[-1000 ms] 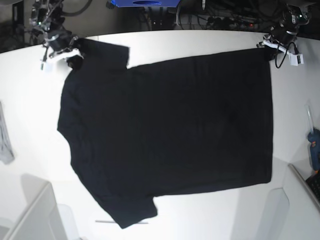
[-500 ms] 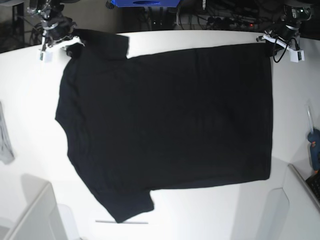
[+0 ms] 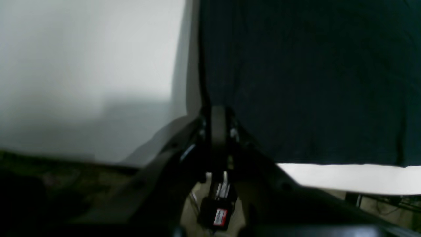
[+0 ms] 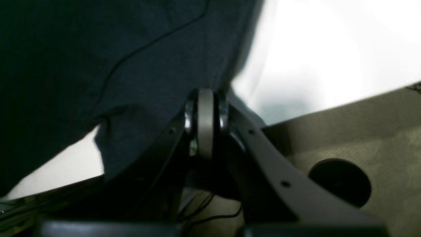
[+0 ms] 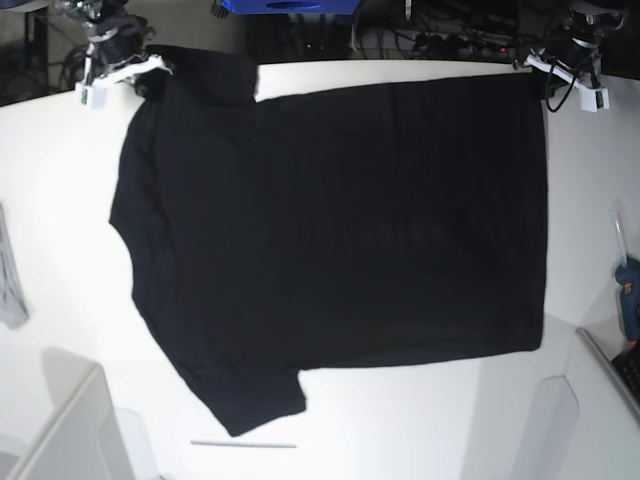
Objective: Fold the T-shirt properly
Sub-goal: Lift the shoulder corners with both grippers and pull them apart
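The T-shirt (image 5: 340, 250) lies spread flat across the white bench (image 5: 400, 420), plain side up. Both jaws are clenched on its far corners: left gripper (image 5: 545, 80), right gripper (image 5: 150, 72). A grey cloth (image 5: 10, 285) lies well left of the shirt, a blue tool (image 5: 628, 300) right of it.

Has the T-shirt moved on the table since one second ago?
Yes. The T-shirt slid toward the table's far edge; its top sleeve now reaches that edge, pulled by both claws.

One black T-shirt (image 5: 340, 250), one white table (image 5: 60, 250), two grippers, left gripper (image 5: 545, 82) far right, right gripper (image 5: 150, 78) far left, one grey cloth (image 5: 10, 285) at the left edge
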Robot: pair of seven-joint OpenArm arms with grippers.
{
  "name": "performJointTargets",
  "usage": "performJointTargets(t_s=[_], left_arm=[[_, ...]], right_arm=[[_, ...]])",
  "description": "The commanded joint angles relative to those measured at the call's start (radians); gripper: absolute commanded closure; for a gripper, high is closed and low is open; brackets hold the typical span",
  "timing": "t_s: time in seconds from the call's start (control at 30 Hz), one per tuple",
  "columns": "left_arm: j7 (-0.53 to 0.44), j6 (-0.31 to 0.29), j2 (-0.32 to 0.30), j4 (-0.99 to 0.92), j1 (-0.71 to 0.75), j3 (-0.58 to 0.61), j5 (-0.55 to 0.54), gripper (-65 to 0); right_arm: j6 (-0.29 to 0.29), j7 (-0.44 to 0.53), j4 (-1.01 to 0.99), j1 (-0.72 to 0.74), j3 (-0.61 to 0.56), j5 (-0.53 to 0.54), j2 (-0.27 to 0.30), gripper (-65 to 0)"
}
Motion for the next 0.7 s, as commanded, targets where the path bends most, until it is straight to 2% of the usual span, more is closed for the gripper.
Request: performJointTargets(t_s=[0.0,0.07,0.17,0.23,0.4,0.53,0.67], left_arm=[[-0.015,-0.004,-0.013,0.024,0.013,-0.009,-0.010,0.0],[-0.015,-0.004,-0.013,0.041,0.018,-0.007,-0.010,0.0],[-0.015,-0.004,-0.013,0.051,0.038,-0.009,-0.008,0.0],[-0.015,-0.004,-0.013,0.061,0.039,-0.009,-0.005,0.0],[-0.015,-0.009,-0.008,0.076,0.061,-0.009,0.079,0.0],[-0.015,-0.085,-0.005,0.081,0.064,-0.010,0.125,0.0],[-0.017,-0.085,-0.005,0.082,0.075,-0.010,0.136,0.0]], right_arm=[[0.009,0.017,0.028,-0.019,0.019,0.012,0.001,0.0],[0.013,0.017,0.035,-0.036,0.031,0.013,-0.012,0.0],[0.070,0.015,0.038,-0.053,0.050,0.013,-0.018,0.0],[0.089,0.015,0.040,-0.068,0.050,0.012,-0.033,0.0],[0.095,0.015,0.042,-0.094,0.050,0.012,-0.050,0.0],[0.095,0.015,0.055,-0.114,0.050,0.012,-0.052,0.0],[0.095,0.015,0.091,-0.139,0.050,0.013,-0.055,0.0]])
